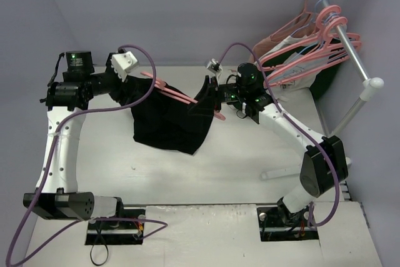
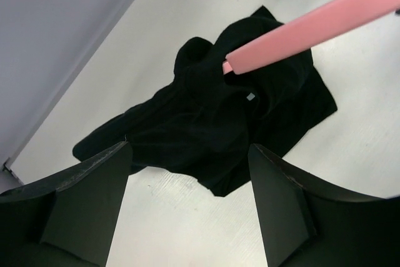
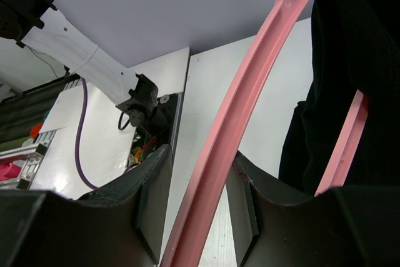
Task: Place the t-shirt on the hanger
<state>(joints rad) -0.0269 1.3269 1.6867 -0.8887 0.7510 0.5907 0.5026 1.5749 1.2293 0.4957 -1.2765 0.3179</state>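
The black t-shirt [image 1: 169,123] hangs bunched from the pink hanger [image 1: 172,92], its lower part resting on the table. My right gripper [image 1: 212,101] is at the hanger's right end. In the right wrist view the pink bar [image 3: 237,110] runs between my fingers against the right pad, with the shirt [image 3: 362,60] beside it, so this gripper [image 3: 197,167] is shut on the hanger. My left gripper [image 1: 139,85] is at the hanger's left end, open and empty. In the left wrist view it [image 2: 189,154] hovers above the shirt [image 2: 219,123], below the hanger's bar [image 2: 312,26].
A clothes rail [image 1: 350,54] at the back right carries several more pink hangers [image 1: 312,35], with a white garment [image 1: 294,70] under them. A small white strip [image 1: 278,173] lies on the table by the right arm. Walls close off the back and left.
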